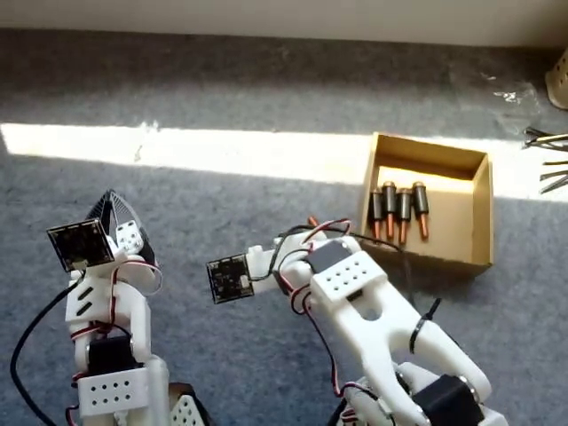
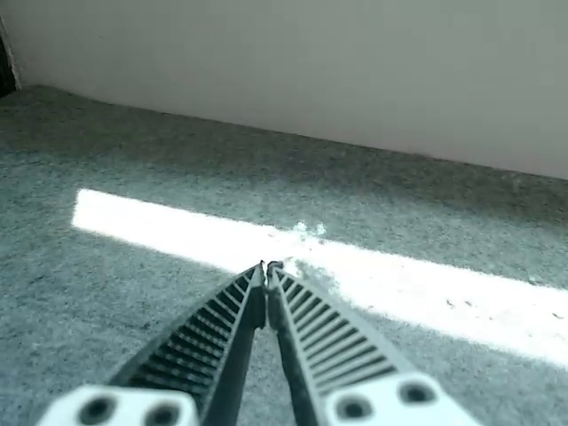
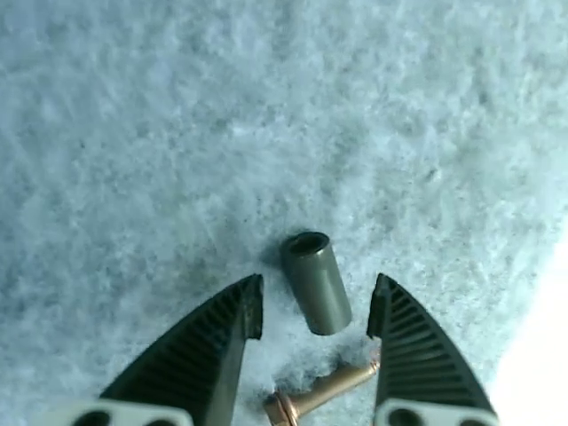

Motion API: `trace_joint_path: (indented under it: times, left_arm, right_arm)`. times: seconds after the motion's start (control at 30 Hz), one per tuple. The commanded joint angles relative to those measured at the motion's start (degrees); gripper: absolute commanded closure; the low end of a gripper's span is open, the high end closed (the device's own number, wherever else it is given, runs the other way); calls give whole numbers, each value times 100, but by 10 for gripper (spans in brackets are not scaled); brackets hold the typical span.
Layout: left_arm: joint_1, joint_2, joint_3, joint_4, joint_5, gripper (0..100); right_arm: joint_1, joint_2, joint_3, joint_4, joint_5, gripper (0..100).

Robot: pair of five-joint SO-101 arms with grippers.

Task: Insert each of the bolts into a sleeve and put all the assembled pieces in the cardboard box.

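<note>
My right hand (image 3: 317, 297) is spread open, fingers down over the grey carpet (image 3: 133, 133) and gripping nothing. A dark sleeve (image 3: 316, 282) lies on its side in the gap between my two fingertips, its open end pointing away from my palm; it touches neither finger. Closer to my palm a copper bolt (image 3: 321, 392) lies crosswise on the carpet, just behind the sleeve, one end close by a finger; I cannot tell if they touch. From above, the cardboard box (image 1: 430, 146) sits just beyond this hand and off to its outer side, with four assembled pieces (image 1: 398, 211) lying side by side in it, copper ends toward me. My left hand (image 2: 266, 266) is clenched empty, fingertips meeting, held above the carpet and pointing at a strip of sunlight (image 2: 160, 226), well apart from the box
</note>
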Motion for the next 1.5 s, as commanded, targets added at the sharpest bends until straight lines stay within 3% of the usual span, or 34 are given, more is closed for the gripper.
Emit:
trace_joint_path:
  times: [0.0, 0.23, 0.93, 1.17, 1.37, 1.47]
  left_arm:
    - [-40, -84, -13, -132, 18, 973]
    - [-40, -84, -13, -132, 18, 973]
    - [-31, -84, 4, -132, 9, 973]
    - [-31, -84, 13, -132, 9, 973]
    - [-31, -84, 13, -132, 9, 973]
    - [-31, -84, 13, -132, 9, 973]
  right_arm:
    - [75, 312, -84, -163, 62, 822]
    - [233, 453, -66, -171, 607, 822]
    - [338, 1429, -189, -673, 598, 822]
    - [330, 1429, -215, -673, 580, 896]
    - [330, 1429, -681, -673, -466, 955]
    - [330, 1429, -769, -673, -607, 993]
